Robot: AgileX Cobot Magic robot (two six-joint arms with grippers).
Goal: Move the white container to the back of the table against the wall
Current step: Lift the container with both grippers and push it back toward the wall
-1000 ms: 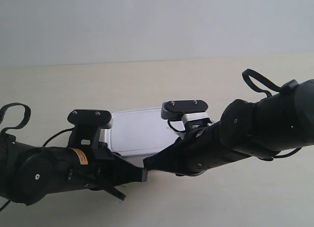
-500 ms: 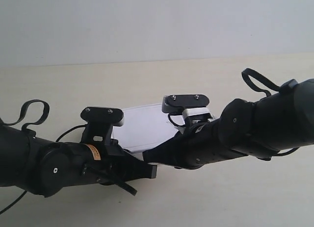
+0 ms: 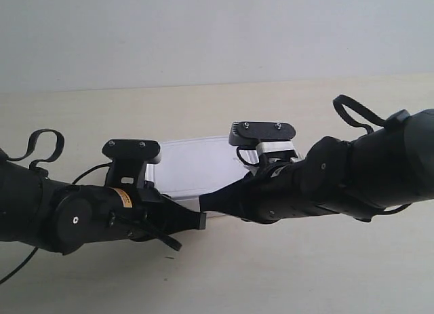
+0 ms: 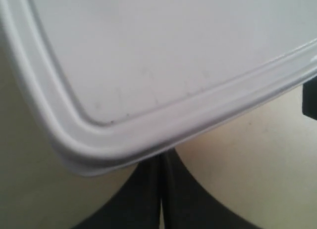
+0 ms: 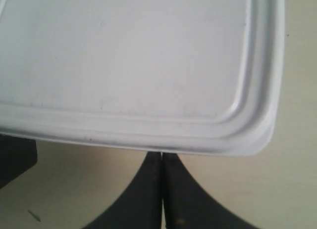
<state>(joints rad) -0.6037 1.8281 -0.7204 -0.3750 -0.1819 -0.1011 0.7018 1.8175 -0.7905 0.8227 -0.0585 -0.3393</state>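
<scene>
Container (image 3: pixel 196 168): on the table (image 3: pixel 339 273), well short of the wall (image 3: pixel 203 29).
Left gripper (image 4: pixel 161 164): fingers pressed together at its near edge, seemingly to push.
Right gripper (image 5: pixel 162 162): likewise closed, alongside.

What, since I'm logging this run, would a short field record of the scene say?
box: white, closed, flat on the table
left gripper: shut, tips tucked under the box's rim near one corner
right gripper: shut, tips under the rim near another corner
wall: beyond the box, bare table between them
task: not yet done
</scene>
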